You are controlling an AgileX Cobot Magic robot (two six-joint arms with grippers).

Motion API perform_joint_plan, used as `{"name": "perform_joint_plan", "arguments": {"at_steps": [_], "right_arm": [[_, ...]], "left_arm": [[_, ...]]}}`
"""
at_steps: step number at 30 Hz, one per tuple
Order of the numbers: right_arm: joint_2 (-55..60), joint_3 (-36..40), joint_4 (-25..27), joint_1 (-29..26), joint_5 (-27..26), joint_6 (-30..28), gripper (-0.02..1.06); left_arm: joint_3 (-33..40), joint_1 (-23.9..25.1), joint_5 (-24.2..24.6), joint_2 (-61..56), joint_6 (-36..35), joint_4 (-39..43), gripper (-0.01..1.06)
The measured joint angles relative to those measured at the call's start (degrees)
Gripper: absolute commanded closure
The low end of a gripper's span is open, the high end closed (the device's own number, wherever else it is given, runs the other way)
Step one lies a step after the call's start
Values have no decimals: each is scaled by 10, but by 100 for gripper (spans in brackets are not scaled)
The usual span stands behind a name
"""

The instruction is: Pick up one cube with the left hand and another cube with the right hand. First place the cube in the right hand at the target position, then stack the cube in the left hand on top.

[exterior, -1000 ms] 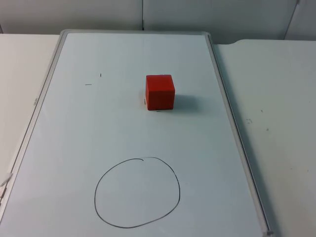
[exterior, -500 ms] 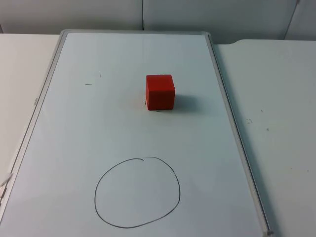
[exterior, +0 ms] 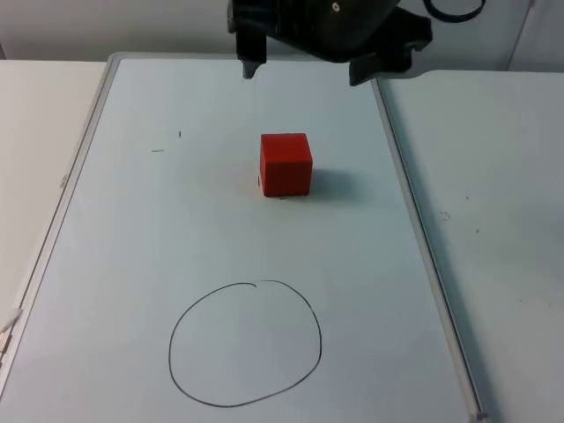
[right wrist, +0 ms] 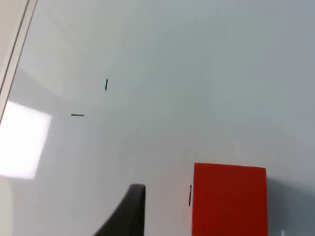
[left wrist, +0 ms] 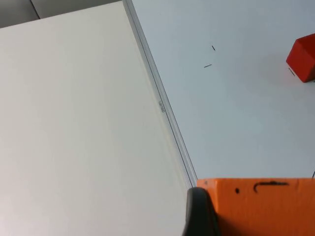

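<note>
- I see the whiteboard (exterior: 132,264) lying on the surface (exterior: 493,176).
- Right claw (exterior: 304,66) hangs over the board's far edge, fingers spread wide.
- Red cube (exterior: 285,164) sits mid-board, beyond the drawn circle (exterior: 245,344).
- Left claw (left wrist: 202,216): grip state unclear; orange block (left wrist: 261,206) touches its fingertip.

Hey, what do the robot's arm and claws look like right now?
The right arm, over the whiteboard's far edge, is black and bulky; its right claw has two slim black prongs. The left claw, near the whiteboard's left edge, shows a rounded black tip beside an orange piece with a small hole.
</note>
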Motion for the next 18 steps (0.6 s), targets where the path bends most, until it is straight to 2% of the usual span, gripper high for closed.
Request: {"name": "perform_joint_plan", "arguments": {"at_steps": [3, 8, 18], "right_arm": [[46, -60, 0, 0, 21, 1, 2], [89, -109, 4, 0, 50, 1, 2], [146, -119, 22, 0, 75, -1, 2]], "left_arm": [[0, 0, 0, 0, -1, 1, 87], [0, 0, 0, 0, -1, 1, 87], [0, 0, 0, 0, -1, 1, 87]]}}
